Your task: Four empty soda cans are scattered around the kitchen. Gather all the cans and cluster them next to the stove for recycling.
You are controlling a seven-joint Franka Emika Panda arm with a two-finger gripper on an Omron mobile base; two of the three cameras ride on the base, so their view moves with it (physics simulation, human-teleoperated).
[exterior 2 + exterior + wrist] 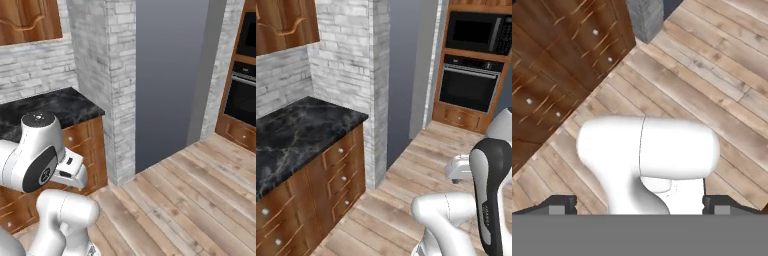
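No soda cans or stove in sight from here, so the step looks like searching/driving. Best move, I'd say: keep the arm tucked, swing the base round slowly, scan counter tops before reaching. Gripper [640, 205] spread wide w/ nothing between the tips, pointing down at the wood plank floor [712, 95]. Black marble counter [301, 130] at left of the left base view, brown drawers [338, 175] under it, brick wall [351, 60] behind, wall oven [468, 85] upper right.
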